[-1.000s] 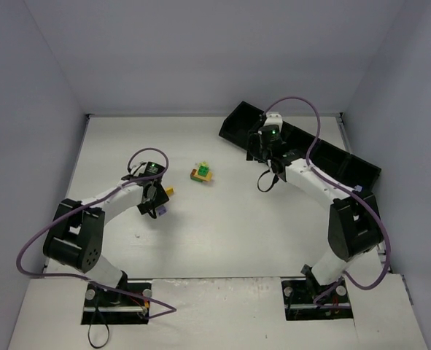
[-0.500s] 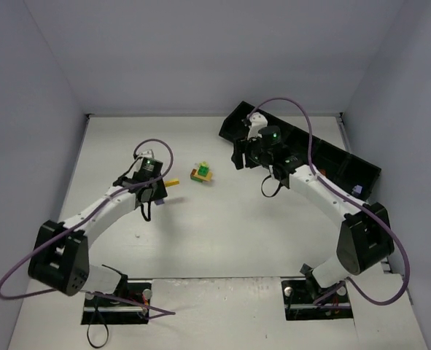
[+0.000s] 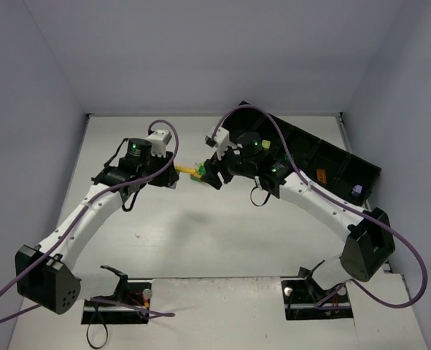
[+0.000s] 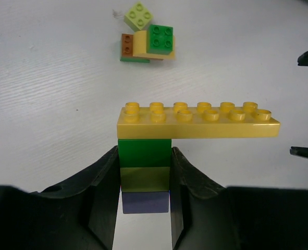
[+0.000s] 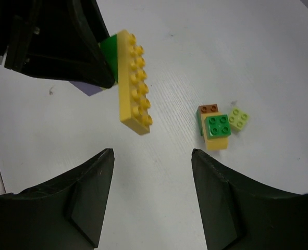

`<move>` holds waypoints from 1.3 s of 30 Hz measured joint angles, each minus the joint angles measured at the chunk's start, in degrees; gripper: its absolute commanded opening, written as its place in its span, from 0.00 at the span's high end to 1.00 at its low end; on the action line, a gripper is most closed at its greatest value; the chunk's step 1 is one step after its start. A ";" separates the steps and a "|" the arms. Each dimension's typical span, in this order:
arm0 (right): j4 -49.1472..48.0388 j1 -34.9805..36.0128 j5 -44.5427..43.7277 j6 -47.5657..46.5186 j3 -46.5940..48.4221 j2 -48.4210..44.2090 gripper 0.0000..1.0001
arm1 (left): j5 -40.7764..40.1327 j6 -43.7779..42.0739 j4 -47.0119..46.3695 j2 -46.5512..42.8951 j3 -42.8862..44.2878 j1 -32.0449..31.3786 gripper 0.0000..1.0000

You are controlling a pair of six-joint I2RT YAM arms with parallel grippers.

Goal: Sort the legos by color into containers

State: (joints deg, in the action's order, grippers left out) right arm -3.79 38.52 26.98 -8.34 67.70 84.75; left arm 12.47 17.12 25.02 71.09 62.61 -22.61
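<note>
Fingers (image 4: 104, 179) of the left gripper (image 4: 144, 172) pinch a stack of legos (image 4: 145, 166) from both sides: dark green brick (image 4: 144, 152) uppermost, olive-lime brick (image 4: 145, 178) under it, lilac brick (image 4: 145, 202) lowest. A long yellow brick (image 4: 195, 121) with 2 rows of studs sits on the dark green one and juts toward 3 o'clock in the left wrist view. At 12 o'clock there, a loose cluster (image 4: 146, 44) lies on the white table (image 3: 200, 233): a lime piece just beside a small green, yellow and orange-brown pile. The right gripper (image 5: 151, 153) is spread wide with nothing between its fingers, facing the left one; in its view the yellow brick is at 11 o'clock and the cluster at 3. Black trays (image 3: 324, 157) line the table's 2 o'clock edge.
</note>
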 measured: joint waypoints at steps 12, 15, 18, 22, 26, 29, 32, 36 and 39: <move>0.76 5.03 0.07 -4.35 5.14 2.40 0.48 | 6.21 -1.68 6.97 0.04 0.70 0.00 1.00; 1.27 6.36 0.07 -4.94 5.64 3.89 0.49 | 6.45 -1.62 7.58 0.02 0.87 0.00 1.00; 1.79 7.39 0.07 -5.35 5.81 5.05 0.49 | 6.43 -1.46 8.09 0.02 0.94 0.00 1.00; 2.21 8.17 0.04 -5.77 5.97 5.77 0.50 | 6.43 -1.25 8.68 0.02 0.94 0.00 1.00; 2.40 8.44 -0.52 -6.32 6.34 6.67 0.54 | 6.43 -1.01 8.79 -0.04 0.94 0.00 1.00; 2.38 8.46 -1.27 -6.71 6.73 7.76 0.58 | 6.43 -1.01 8.81 -0.28 0.94 0.00 1.00; 2.40 8.57 -2.27 -7.17 6.78 8.81 0.73 | 6.43 -1.01 8.83 -0.66 0.94 0.00 1.00; 2.54 8.87 -3.63 -7.78 6.97 9.35 1.00 | 6.27 -0.98 9.14 -0.83 0.94 0.00 1.00; 2.49 8.94 -5.11 -7.85 7.34 9.68 1.00 | 6.40 -0.98 9.20 -1.05 0.94 0.00 1.00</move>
State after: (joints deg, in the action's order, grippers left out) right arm -1.30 47.46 21.87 -16.19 75.05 94.43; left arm 18.87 16.14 34.22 70.04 63.55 -22.61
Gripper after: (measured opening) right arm 0.154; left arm 0.305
